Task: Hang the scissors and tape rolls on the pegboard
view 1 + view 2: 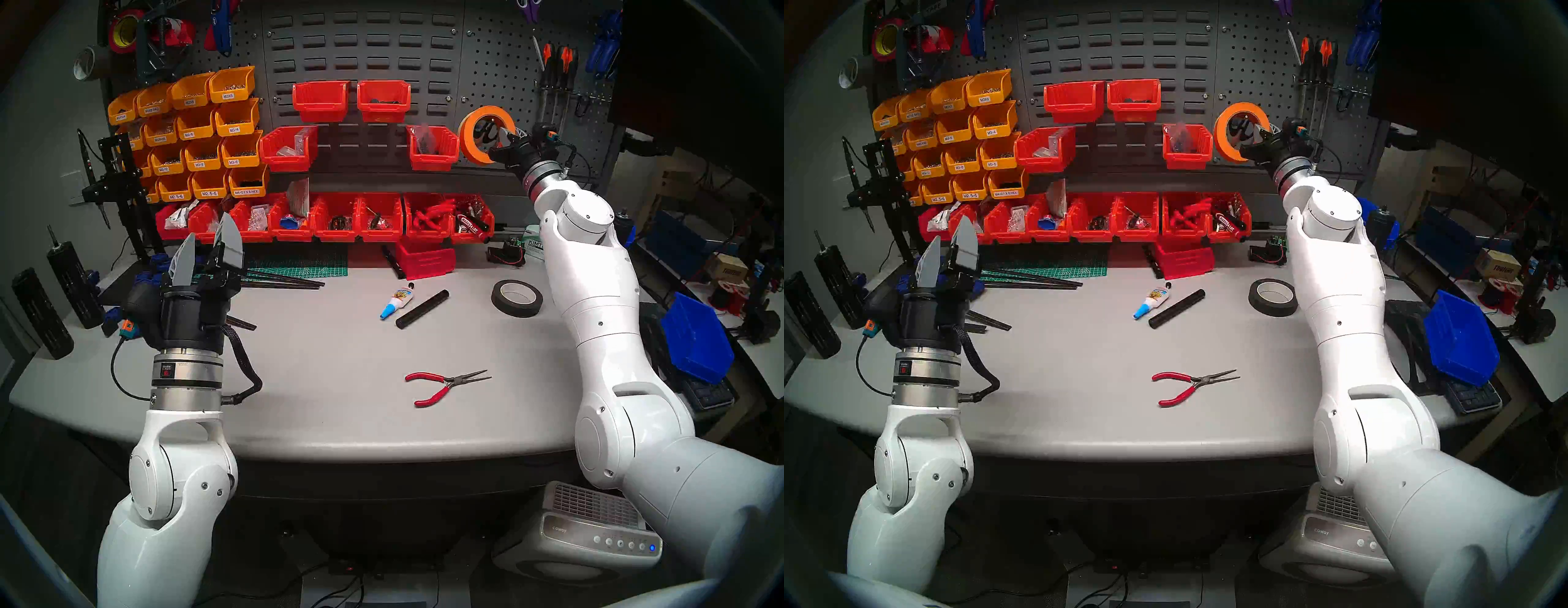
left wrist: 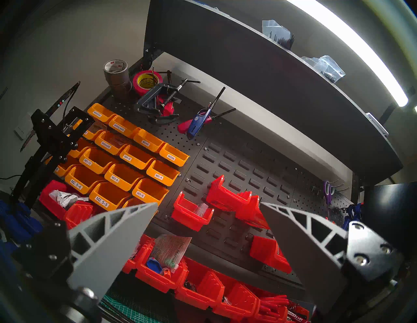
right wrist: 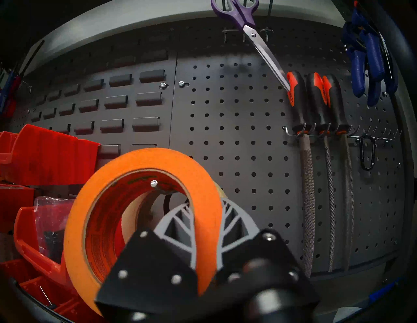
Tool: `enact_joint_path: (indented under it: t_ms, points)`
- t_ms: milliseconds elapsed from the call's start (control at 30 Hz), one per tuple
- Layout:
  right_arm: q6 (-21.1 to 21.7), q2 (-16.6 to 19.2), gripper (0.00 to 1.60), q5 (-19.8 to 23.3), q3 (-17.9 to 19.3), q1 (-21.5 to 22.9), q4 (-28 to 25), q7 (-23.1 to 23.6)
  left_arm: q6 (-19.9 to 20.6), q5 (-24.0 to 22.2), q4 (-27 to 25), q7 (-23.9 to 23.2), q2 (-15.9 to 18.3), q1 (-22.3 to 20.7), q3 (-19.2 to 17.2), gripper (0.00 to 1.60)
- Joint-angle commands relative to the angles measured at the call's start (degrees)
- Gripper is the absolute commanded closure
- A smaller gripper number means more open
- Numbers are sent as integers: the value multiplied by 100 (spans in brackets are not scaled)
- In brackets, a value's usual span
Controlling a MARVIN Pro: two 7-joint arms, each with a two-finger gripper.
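The right gripper (image 3: 208, 225) pinches the orange roll (image 3: 144, 162) at its four o'clock edge around the pegboard (image 3: 237, 135) hook (image 3: 154, 183); an early release could drop it.

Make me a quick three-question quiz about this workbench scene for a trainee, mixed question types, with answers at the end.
1. What is the right pincer clamping?
A. red-handled pliers
B. orange tape roll
C. glue bottle
2. True or false: the left pincer is open and holds nothing.
3. Fill the gap: in the right wrist view, the tip of a metal ____ on the pegboard shows inside the roll's hole.

Key: 1 B. 2 True. 3 hook.
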Motion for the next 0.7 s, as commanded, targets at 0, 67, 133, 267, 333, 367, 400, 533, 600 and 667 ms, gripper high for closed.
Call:
enact_joint_path:
  t_ms: [0,67,133,267,333,367,400,533,600,667]
  points:
    - [-214,-13,160,-176,-64,587,107,-143,-53,-3,-174,-23,-10,-60,-13,0]
    - [-219,19,160,-274,-112,615,131,-193,-53,-3,-173,-23,-10,-60,-13,0]
    - [-245,40,160,-370,-154,641,165,-258,-53,-3,-173,-23,-10,-60,-13,0]
    - [-305,26,160,-447,-173,685,252,-352,-54,-3,-174,-23,-10,-59,-13,0]
    - [-320,26,160,-471,-182,701,291,-373,-54,-4,-175,-23,-10,-59,-13,0]
    - [-332,26,160,-488,-187,706,312,-395,-54,-4,-176,-23,-10,-59,-13,0]
    - [-344,28,160,-499,-189,711,339,-409,-54,-4,-176,-23,-10,-59,-13,0]
    - [-388,17,160,-528,-190,718,405,-460,-54,-4,-177,-23,-11,-58,-13,0]
    - [-369,34,107,-582,-221,711,406,-477,-55,-4,-178,-23,-11,-58,-13,0]
    - [-377,50,0,-624,-246,695,394,-478,-55,-4,-179,-23,-11,-57,-14,0]
